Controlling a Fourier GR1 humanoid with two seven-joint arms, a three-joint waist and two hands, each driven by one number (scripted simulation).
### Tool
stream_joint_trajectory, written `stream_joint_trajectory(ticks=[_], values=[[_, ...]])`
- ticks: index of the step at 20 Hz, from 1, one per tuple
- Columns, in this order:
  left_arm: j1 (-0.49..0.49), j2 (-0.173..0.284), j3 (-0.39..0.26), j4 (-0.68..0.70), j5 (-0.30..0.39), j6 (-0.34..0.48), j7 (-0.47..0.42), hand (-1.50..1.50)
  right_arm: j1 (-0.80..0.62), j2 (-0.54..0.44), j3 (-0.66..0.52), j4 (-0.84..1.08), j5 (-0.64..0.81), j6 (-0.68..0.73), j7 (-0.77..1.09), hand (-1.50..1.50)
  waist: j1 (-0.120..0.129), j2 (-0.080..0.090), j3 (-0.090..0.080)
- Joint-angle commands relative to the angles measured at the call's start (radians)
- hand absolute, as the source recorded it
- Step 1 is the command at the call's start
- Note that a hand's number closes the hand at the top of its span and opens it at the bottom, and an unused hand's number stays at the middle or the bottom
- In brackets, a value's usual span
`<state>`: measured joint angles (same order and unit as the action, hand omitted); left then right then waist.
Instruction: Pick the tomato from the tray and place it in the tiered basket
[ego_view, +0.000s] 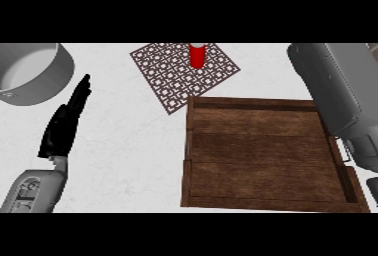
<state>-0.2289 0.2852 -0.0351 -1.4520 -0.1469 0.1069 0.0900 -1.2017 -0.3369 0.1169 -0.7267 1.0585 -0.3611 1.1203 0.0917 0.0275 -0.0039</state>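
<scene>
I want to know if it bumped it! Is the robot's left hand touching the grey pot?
Apart. The head view shows white counter between the left hand and the grey pot.

No readable writing shows anywhere on the counter. The only marking is on the grey left forearm at the lower left: dark printed shapes on its casing, too blurred to make out as letters or numbers.

matt dark wooden tray, smooth grey metal pot, glossy red cylinder on a lattice-patterned mat, speckled white counter.
</scene>
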Motion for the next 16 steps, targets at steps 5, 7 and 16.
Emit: stream_joint_trajectory(ticks=[5, 7, 16], values=[[0.033, 0.009, 0.022, 0.010, 0.005, -0.002, -0.018, 0.00, -0.222, -0.052, -0.027, 0.241, 0.186, 0.042, 0.205, 1.50, -0.024, -0.011, 0.001], [0.050, -0.015, 0.005, -0.001, -0.009, 0.019, -0.042, 0.00, -0.274, -0.057, -0.070, 0.296, 0.167, 0.056, 0.193, 1.50, -0.016, -0.007, 0.002], [0.053, 0.019, 0.056, 0.033, 0.034, -0.037, -0.066, 0.00, -0.287, -0.103, -0.143, 0.436, 0.175, -0.052, 0.022, 1.50, -0.032, -0.006, 0.003]])
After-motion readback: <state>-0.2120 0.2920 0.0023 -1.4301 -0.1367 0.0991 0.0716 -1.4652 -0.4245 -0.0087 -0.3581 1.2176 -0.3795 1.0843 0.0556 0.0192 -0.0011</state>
